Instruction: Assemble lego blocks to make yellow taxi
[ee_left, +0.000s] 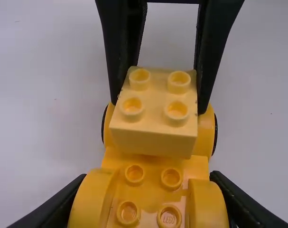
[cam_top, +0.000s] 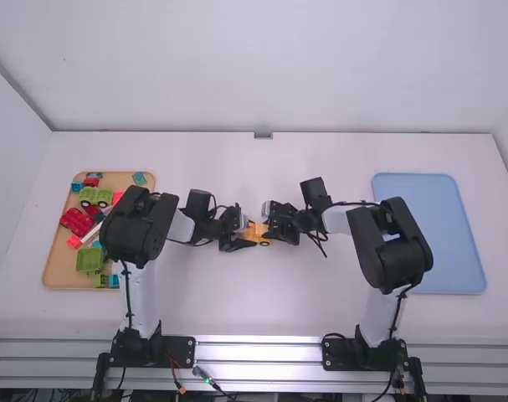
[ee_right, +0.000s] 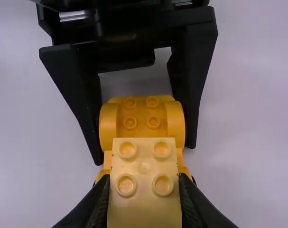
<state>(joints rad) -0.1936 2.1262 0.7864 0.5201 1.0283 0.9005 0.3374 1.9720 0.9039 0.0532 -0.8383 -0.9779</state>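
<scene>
Left gripper (cam_top: 243,238) clamped on wheeled orange-yellow car base (ee_left: 151,164); right gripper (cam_top: 275,224) clamped on pale yellow four-stud brick (ee_left: 154,128) above it.

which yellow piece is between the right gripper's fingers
The paler four-stud block; the wheeled base, a deeper yellow, is between the left gripper's fingers.

Raised lettering on one yellow stud (ee_left: 169,218)

Free table (cam_top: 254,172) beyond left claw (cam_top: 242,236) and right claw (cam_top: 271,229), seemingly little room between
</scene>
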